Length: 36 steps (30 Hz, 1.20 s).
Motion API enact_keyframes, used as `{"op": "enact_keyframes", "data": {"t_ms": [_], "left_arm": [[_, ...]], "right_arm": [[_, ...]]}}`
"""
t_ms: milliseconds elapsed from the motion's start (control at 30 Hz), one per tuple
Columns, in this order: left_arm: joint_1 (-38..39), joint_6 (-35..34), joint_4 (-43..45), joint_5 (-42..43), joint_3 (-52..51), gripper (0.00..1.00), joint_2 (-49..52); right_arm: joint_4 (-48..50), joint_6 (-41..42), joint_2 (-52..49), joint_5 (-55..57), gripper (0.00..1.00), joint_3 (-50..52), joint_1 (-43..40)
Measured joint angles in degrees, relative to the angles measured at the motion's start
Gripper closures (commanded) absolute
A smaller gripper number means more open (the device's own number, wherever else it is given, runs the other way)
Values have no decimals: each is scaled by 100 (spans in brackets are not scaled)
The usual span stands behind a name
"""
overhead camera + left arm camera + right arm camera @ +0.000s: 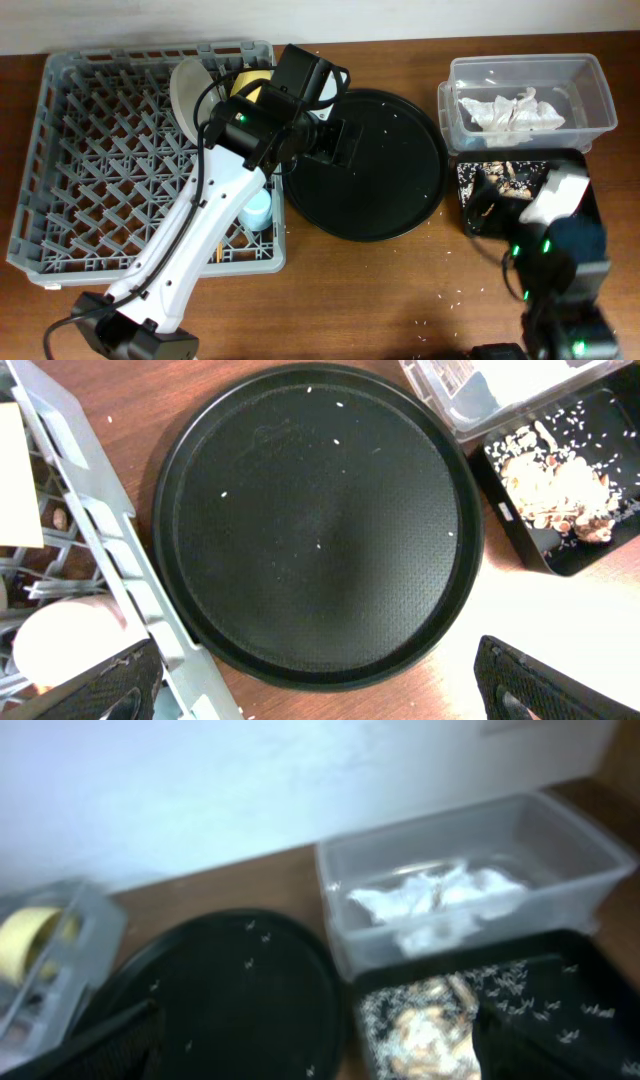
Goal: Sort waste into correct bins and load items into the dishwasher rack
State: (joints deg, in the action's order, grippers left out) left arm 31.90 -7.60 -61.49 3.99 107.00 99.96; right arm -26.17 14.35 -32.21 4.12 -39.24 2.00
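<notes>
The job looks nearly done: napkins (510, 110) lie in the clear tub (597, 98), scraps (555, 490) in the black tray (545, 557), plate (188, 88), yellow bowl (250, 80) and blue cup (258, 212) in the rack (90, 150) — left gripper (320, 690) and right gripper (310, 1050) both spread wide, empty — only stray grains (319, 545) remaining.

Left arm (205, 235): white links, black joints, cables. Right arm (560, 255): black, green LEDs.

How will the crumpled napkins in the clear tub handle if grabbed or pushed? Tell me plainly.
Probably floppy and very light: the napkins are crumpled white paper in loose folds. They would likely squash in a grip rather than slip, and a pinch might lift only one piece. Pushed, they would probably slide until the wall of the clear tub stops them.
</notes>
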Motion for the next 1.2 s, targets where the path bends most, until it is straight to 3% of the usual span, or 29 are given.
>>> {"op": "enact_keyframes", "data": {"t_ms": [200,400,633,1200], "left_arm": [[0,0,0,2,0,1,0],[2,0,0,0,0,1,0],[0,0,0,2,0,1,0],[0,0,0,2,0,1,0]], "right_arm": [[1016,-151,1777,-407,2,2022,0],[1902,-280,2538,-444,2,3174,2],[2063,-297,3128,212,2,3700,352],[2194,-302,3136,227,2,3818,374]]}}
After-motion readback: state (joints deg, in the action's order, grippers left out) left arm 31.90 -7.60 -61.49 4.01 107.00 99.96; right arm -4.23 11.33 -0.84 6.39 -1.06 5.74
